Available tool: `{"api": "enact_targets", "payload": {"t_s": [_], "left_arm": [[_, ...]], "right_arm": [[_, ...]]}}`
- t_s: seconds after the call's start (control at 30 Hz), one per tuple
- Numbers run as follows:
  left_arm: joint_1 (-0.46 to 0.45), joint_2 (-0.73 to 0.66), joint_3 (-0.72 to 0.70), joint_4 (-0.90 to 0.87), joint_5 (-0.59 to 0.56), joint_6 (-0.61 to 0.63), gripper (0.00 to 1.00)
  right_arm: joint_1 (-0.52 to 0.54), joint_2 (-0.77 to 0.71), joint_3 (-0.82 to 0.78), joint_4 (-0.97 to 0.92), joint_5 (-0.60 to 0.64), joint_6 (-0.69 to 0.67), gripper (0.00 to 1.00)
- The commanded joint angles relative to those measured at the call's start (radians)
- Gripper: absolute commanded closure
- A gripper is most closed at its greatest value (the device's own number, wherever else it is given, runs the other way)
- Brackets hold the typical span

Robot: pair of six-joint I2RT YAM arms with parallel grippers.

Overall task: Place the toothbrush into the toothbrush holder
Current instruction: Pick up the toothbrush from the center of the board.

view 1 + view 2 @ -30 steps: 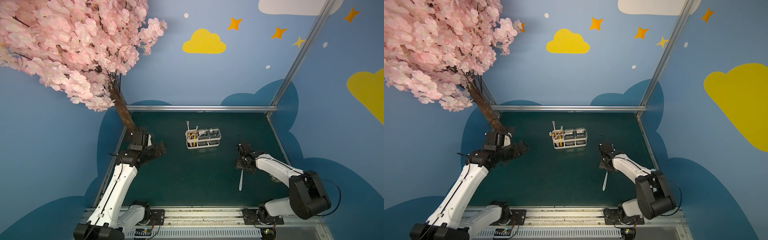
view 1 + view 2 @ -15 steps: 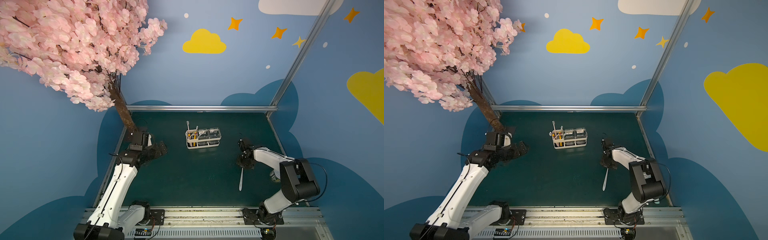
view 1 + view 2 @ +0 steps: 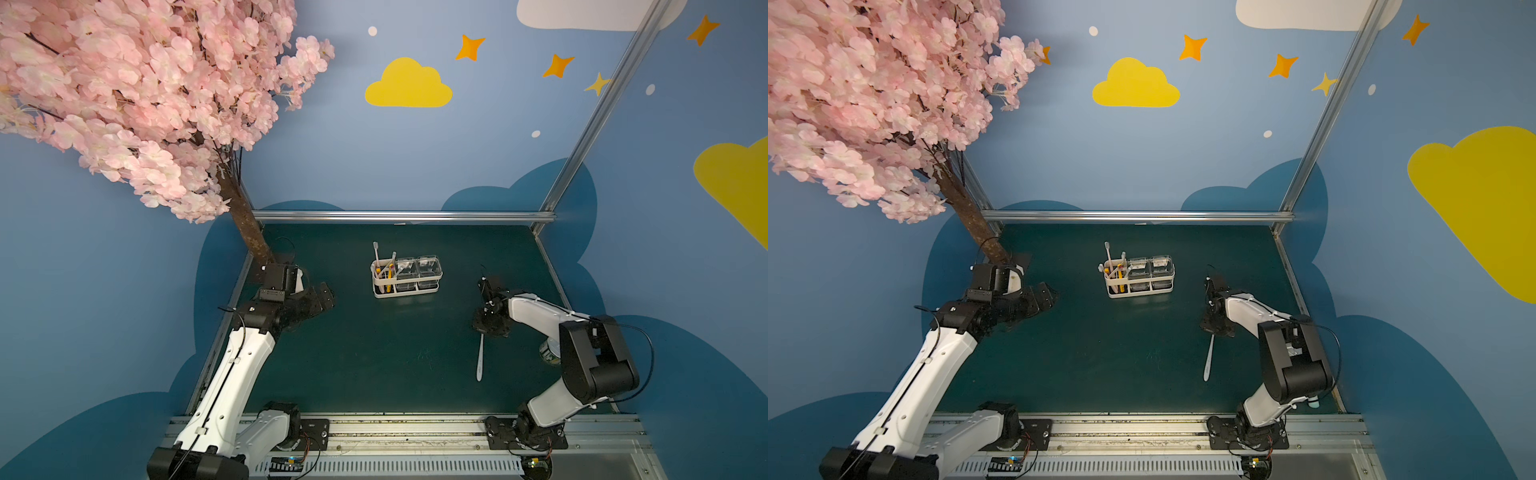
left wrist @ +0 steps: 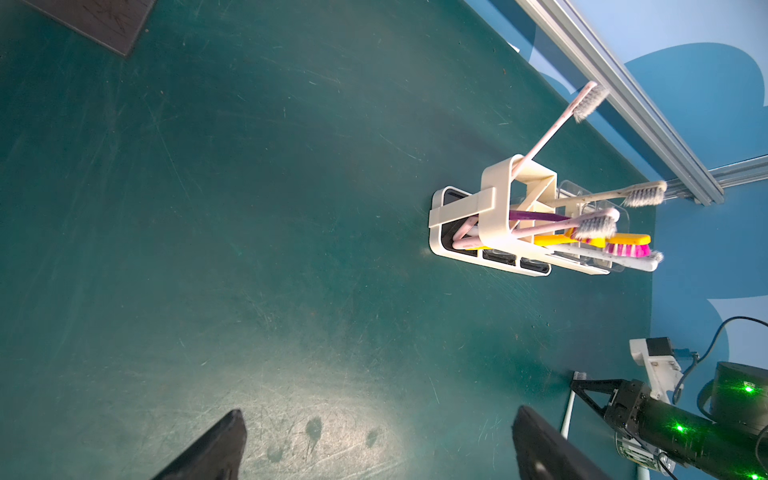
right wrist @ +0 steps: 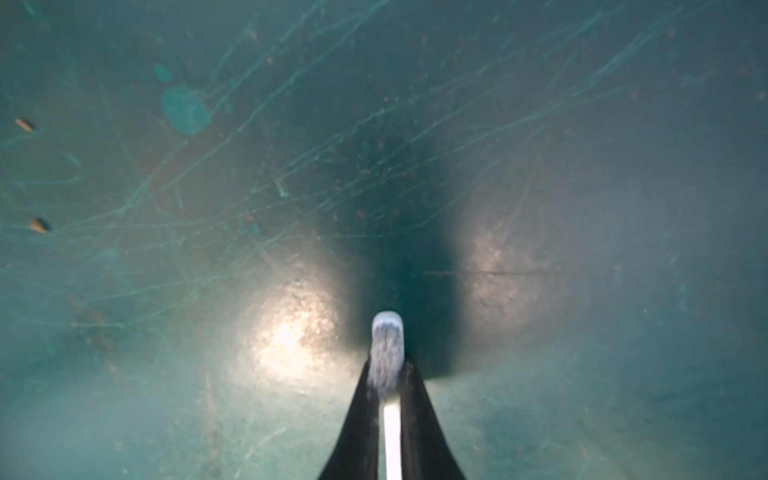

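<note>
**While pinched at the neck: toothbrush [image 3: 480, 359] on mat, holder well apart**

Where it lies along the green mat [image 3: 395, 374], the white toothbrush is clamped by the R gripper [image 3: 483, 332]. In the R wrist view the jaws are seen closed on the neck just behind the bristle head [image 5: 387, 349], which sticks out past the fingertips [image 5: 365, 386]. The handle is pointed toward the robot's base.

The toothbrush holder [image 3: 405, 293] is stood upright near the mat's back-centre, well apart from the toothbrush. Its slot section is filled w/ several other brushes [image 4: 594, 224]. Two clear cups [image 3: 417, 268] are seated alongside.

The L gripper [image 4: 379, 411] is held over the mat on the holder's other side, jaws spread wide.
</note>
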Motion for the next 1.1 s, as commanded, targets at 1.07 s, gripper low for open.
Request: {"api": "enact_targets", "payload": {"t_s": [1.07], "left_arm": [[0.003,0.002,-0.015,0.005,0.014,0.0,0.0]], "right_arm": [[0.062,-0.231,0.125,0.071,-0.084,-0.107,1.0]]}}
